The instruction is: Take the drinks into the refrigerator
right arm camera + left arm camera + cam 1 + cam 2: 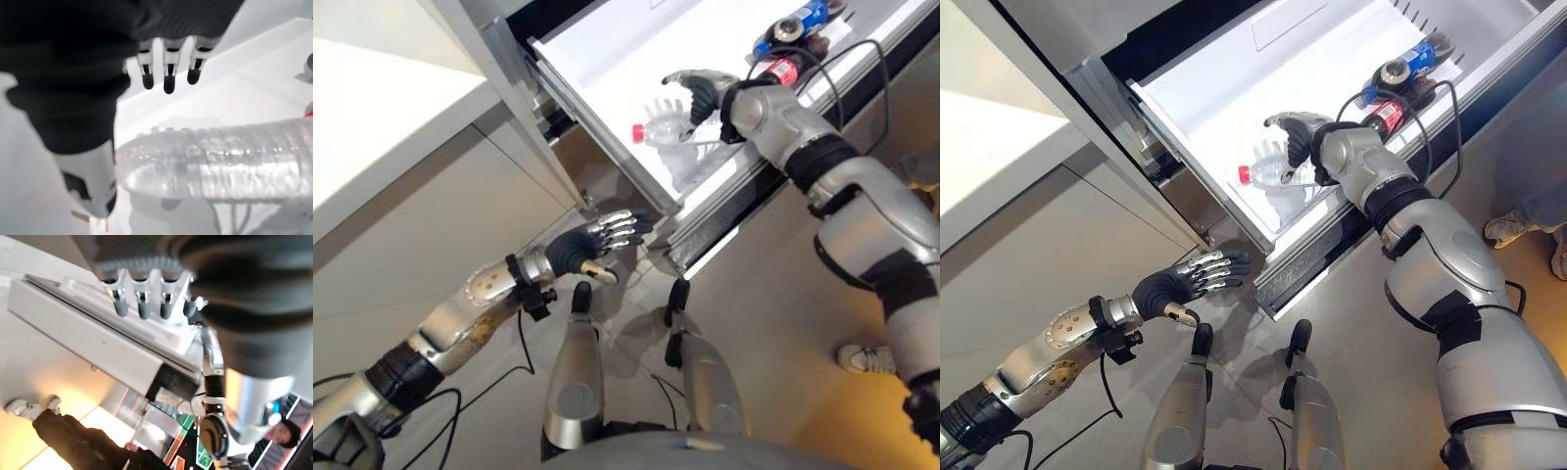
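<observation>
White and open, the refrigerator drawer is standing pulled out above a pale floor in the left eye view. A clear bottle with a red cap is lying on its side inside the drawer, near the front wall. Further back, a dark drink with a red label and a blue-labelled bottle are lying together; their print is too small to read. The right hand is hovering just over the clear bottle, and the left hand is hanging below the drawer front.

From the right eye view, a person's shoe is showing on the floor beside the right arm.

Through the left wrist view, the fingers are pointing straight and a little apart, holding nothing, toward the drawer's outer side.

Through the right wrist view, the fingers are reaching out straight and slightly spread, gripping nothing, with the ribbed body of the clear bottle lying close by on the drawer bottom.
</observation>
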